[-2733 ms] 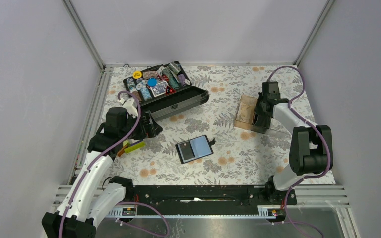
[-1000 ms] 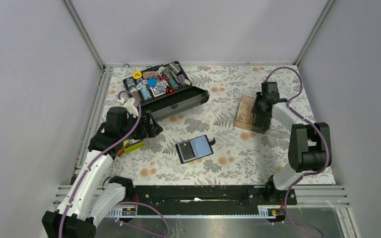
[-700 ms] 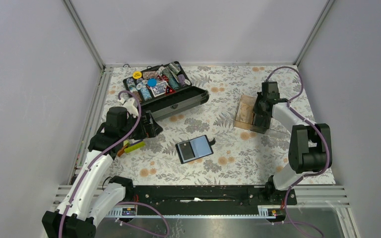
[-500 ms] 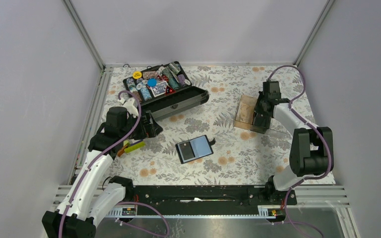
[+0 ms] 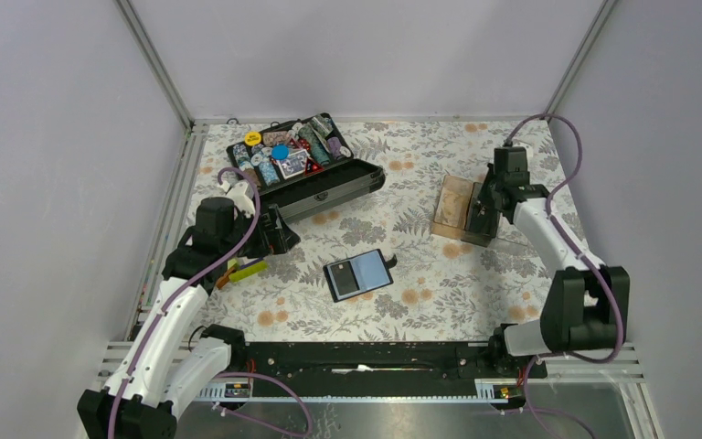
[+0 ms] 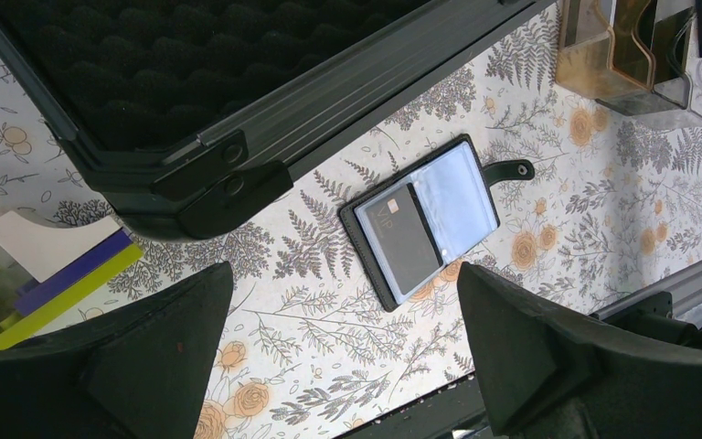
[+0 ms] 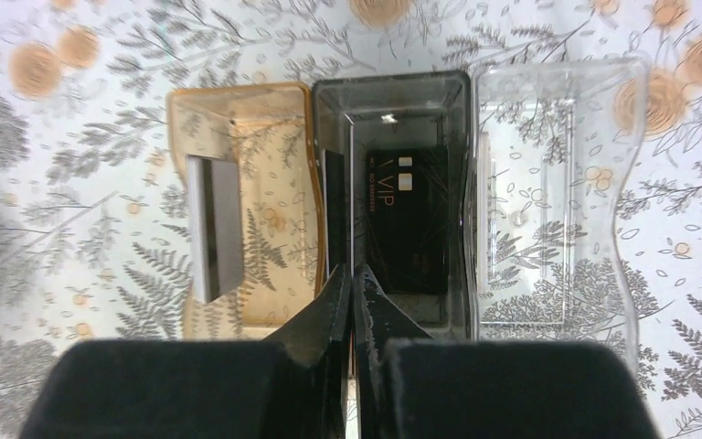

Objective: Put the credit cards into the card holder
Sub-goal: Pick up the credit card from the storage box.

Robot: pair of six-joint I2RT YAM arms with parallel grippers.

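The card holder (image 5: 358, 274) lies open on the floral table; in the left wrist view (image 6: 430, 219) a black VIP card (image 6: 400, 240) sits in its left pocket. My left gripper (image 5: 280, 234) is open and empty, hovering left of the holder (image 6: 347, 357). My right gripper (image 5: 481, 218) is over the acrylic tray (image 5: 462, 208), shut on a thin credit card (image 7: 334, 210) edge-on at the wall between the amber and smoky compartments. A tan card with a dark stripe (image 7: 215, 229) stands in the amber compartment. Another black VIP card (image 7: 409, 219) lies in the smoky compartment.
The open black chip case (image 5: 306, 169) with poker chips stands at the back left, close to my left gripper. Coloured blocks (image 5: 242, 270) lie under my left arm. The tray's clear compartment (image 7: 558, 192) is on the right. Enclosure walls stand on both sides.
My right gripper has risen several centimetres, almost straight up, staying over the tray. The left arm and the card holder have not moved.
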